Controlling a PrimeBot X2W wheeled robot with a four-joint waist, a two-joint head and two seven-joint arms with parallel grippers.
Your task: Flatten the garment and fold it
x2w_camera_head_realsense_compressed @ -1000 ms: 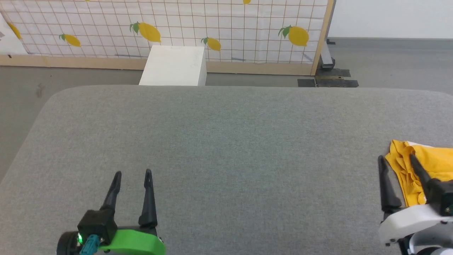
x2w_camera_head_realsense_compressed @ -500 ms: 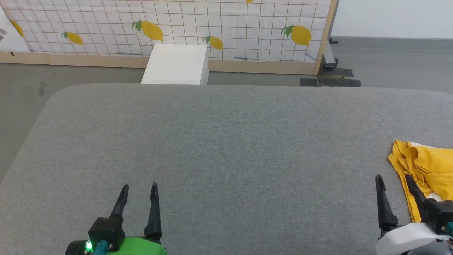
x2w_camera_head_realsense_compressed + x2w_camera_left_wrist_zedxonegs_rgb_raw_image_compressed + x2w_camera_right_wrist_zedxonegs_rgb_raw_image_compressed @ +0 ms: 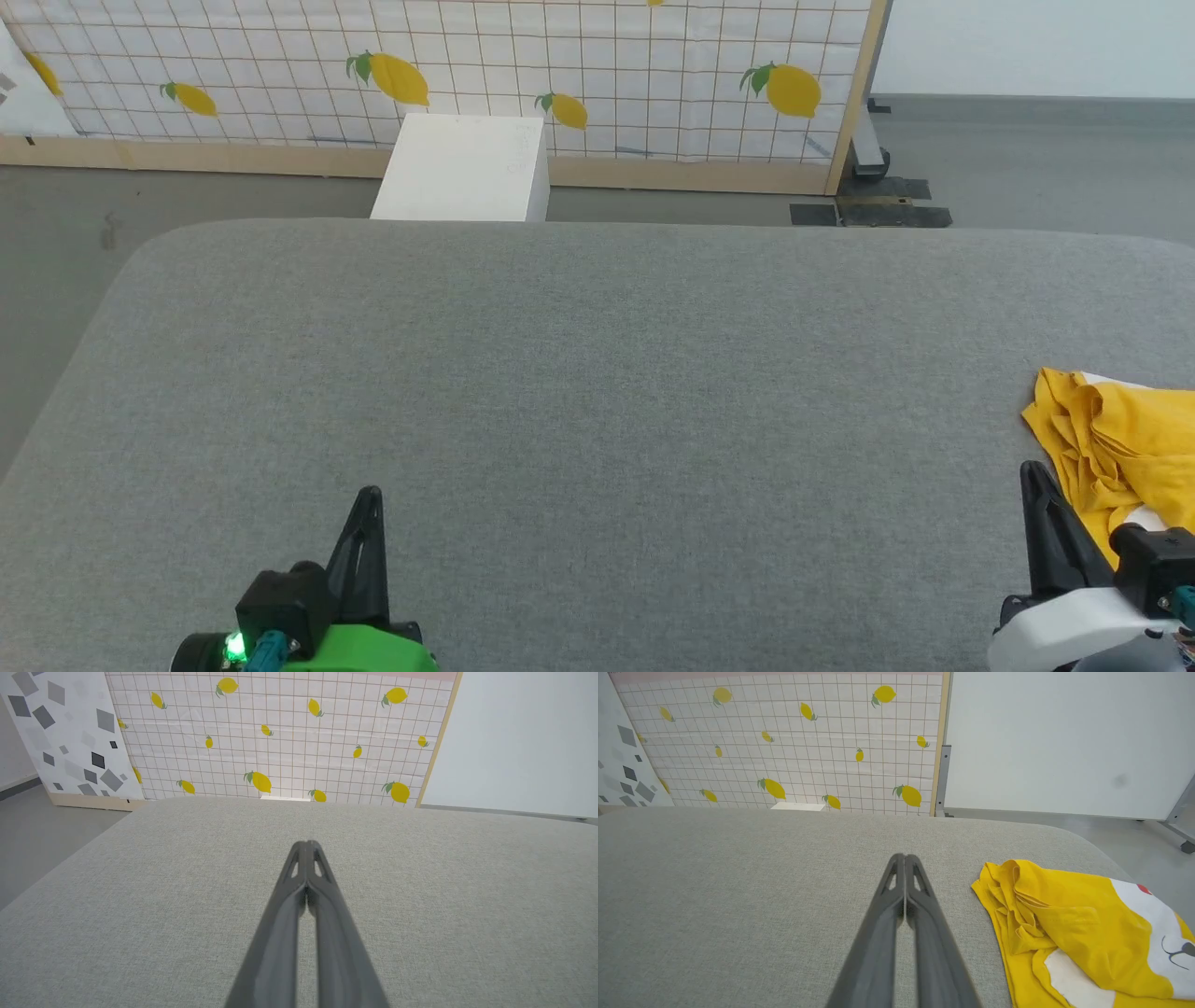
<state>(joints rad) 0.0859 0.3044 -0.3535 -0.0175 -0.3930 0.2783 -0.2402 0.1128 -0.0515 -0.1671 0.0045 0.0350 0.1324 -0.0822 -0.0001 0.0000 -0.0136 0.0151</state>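
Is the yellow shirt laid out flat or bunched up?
Bunched up. The shirt lies in a wrinkled heap at the right of the grey table, with folds gathered along one side.

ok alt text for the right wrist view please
A crumpled yellow T-shirt with white patches lies on a grey fabric table, just right of the right gripper, which is shut and empty. A lemon-print screen and a white wall stand behind.

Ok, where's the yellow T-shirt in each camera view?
Head view: yellow T-shirt at the right edge, bunched, just right of the right end effector.
Right wrist view: lower right, on the grey table.
Left wrist view: lemon-print screen on top, grey table below.
Shared landmark: that lemon-print screen, across the top of every view.
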